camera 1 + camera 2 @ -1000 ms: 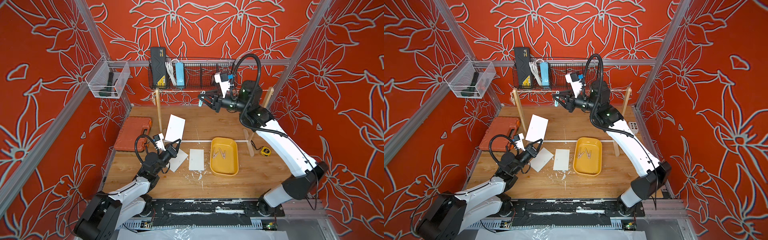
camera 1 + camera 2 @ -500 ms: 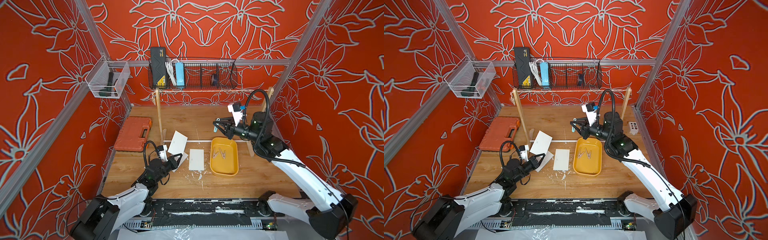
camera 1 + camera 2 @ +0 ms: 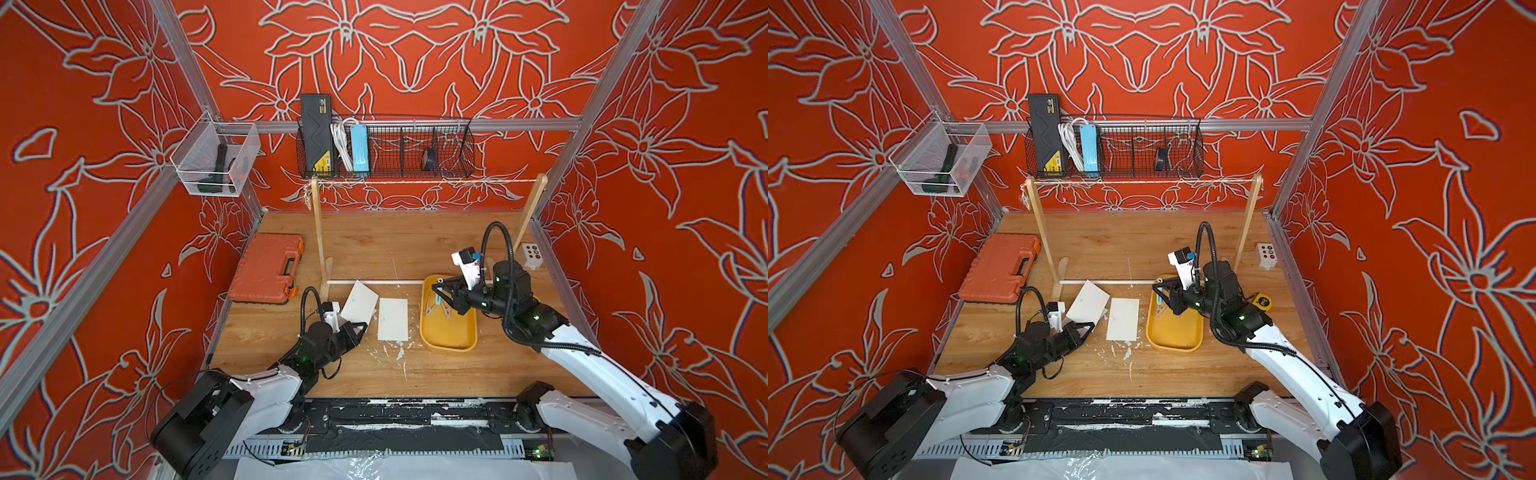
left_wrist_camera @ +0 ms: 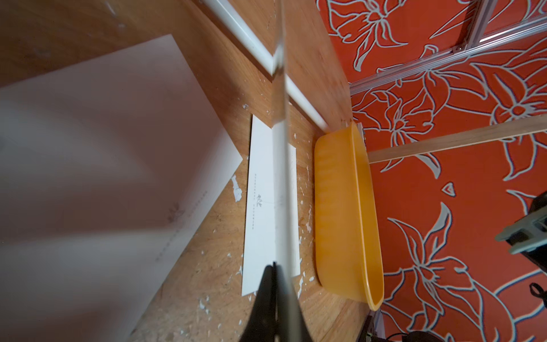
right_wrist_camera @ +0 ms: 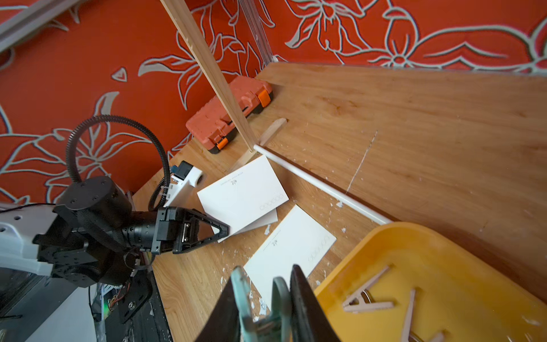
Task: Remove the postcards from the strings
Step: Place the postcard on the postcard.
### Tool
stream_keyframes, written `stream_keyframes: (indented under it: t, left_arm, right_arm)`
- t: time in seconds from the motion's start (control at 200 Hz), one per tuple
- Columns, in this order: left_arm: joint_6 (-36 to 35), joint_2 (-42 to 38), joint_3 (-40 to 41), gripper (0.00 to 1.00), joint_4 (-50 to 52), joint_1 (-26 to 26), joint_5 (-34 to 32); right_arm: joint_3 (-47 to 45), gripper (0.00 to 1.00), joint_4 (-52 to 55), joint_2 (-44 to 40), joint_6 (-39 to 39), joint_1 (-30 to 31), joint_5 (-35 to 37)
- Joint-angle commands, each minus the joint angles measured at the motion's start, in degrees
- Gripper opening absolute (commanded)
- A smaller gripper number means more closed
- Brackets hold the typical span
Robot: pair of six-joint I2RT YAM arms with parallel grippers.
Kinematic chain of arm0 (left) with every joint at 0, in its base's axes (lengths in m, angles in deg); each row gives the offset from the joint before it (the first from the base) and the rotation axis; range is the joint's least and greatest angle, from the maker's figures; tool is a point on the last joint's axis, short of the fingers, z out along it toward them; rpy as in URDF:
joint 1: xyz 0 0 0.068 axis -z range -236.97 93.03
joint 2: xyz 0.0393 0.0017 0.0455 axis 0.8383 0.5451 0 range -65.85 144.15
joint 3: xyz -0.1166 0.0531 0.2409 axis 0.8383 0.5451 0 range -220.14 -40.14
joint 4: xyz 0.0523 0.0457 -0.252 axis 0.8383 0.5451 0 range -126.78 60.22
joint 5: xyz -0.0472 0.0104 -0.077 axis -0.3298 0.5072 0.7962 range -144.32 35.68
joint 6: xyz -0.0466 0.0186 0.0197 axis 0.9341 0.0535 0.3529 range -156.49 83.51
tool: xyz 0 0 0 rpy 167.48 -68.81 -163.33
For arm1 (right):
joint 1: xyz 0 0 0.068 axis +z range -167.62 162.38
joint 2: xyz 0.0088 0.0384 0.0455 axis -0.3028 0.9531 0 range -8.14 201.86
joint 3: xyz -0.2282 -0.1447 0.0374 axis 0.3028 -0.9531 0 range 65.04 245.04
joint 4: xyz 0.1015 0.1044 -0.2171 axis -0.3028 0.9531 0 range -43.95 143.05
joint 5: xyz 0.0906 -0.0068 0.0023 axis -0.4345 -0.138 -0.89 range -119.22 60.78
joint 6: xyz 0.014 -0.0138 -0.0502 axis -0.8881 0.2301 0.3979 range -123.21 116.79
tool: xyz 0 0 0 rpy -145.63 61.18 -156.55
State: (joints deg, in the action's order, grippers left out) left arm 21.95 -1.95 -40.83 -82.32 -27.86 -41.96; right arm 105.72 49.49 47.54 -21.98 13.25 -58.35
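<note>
Left fingers (image 4: 260,302) pinch a postcard (image 5: 242,192) by its edge; right fingers (image 5: 305,302) clamp what looks like a teal clothespin (image 5: 241,293) over the yellow tray (image 5: 444,251).

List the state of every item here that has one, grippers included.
left gripper, shut on edge of tilted postcard
right gripper, shut on teal clothespin at yellow tray
tilted postcard, off the string, overlapping second postcard
second postcard, lying on table, partly covered
third postcard, flat on table, free
string, taut, bare
yellow tray, holding beige clothespins
orange case, closed
</note>
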Motion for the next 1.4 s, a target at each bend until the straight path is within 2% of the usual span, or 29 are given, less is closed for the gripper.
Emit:
stream_keyframes:
  t: [0.0,0.25,0.31,0.375,0.43,0.525,0.611,0.866,1.126,1.251,1.396]
  left_arm:
    - [1.5,1.2,0.0,0.00,-0.6,1.1,0.4]
    - [4.3,1.4,0.6,0.01,2.1,1.3,-0.9]
    - [4.8,0.4,0.7,0.10,3.5,1.3,-1.4]
    - [5.4,-1.0,0.7,0.32,5.8,1.3,-1.7]
    - [5.5,-2.4,0.6,0.35,7.7,1.3,-1.5]
    - [5.8,-5.6,1.0,0.46,11.1,1.3,-1.5]
    - [6.4,-9.6,1.9,0.51,13.4,1.3,-1.8]
    - [8.1,-22.1,4.7,0.59,23.1,1.3,-1.6]
    - [7.2,-36.4,6.1,0.60,32.0,1.3,-2.8]
    - [6.4,-38.2,5.7,0.61,32.0,1.4,-2.6]
    - [4.0,-34.8,3.7,0.61,30.8,1.3,-2.1]
  right_arm:
    - [-2.2,0.27,-0.2,-1.5,-0.1,-0.5,2.2]
    - [-6.1,0.27,-1.0,-1.8,-1.0,-1.3,4.7]
    - [-7.0,0.27,-1.7,-1.5,-1.5,-1.4,4.8]
    - [-7.7,0.27,-1.8,-1.1,-1.8,-1.5,4.9]
    - [-8.0,0.27,-1.9,-0.8,-2.0,-1.4,5.2]
    - [-8.8,0.27,-2.4,-0.8,-2.3,-1.4,5.5]
    - [-9.2,0.27,-2.6,-0.5,-2.5,-1.4,5.5]
    - [-9.9,0.27,-2.8,0.3,-2.9,-1.6,6.5]
    - [-11.5,0.27,-5.1,3.6,-4.5,-1.5,7.0]
    - [-12.1,0.27,-6.8,6.1,-5.4,-1.5,6.6]
    - [-13.1,0.28,-8.6,9.3,-6.2,-1.6,6.7]
